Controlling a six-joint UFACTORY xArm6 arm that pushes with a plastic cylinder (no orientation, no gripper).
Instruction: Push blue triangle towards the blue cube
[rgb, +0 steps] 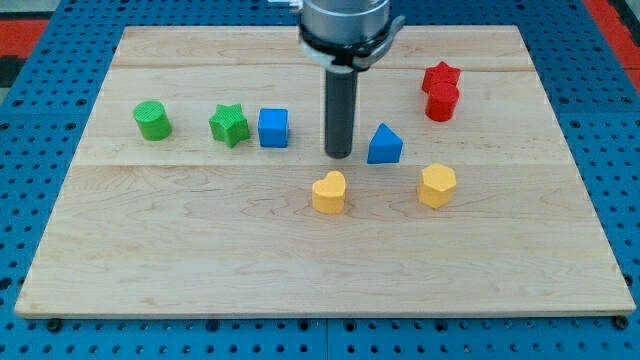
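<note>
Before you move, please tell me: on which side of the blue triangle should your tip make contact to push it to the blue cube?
On its right face. The blue cube lies to the view's left of the blue triangle, so the push must go leftward. My tip now stands between them, just left of the triangle, so I would probably circle round to its right side first.

My tip (339, 155) stood on the table, the dark rod upright under its grey mount.
</note>
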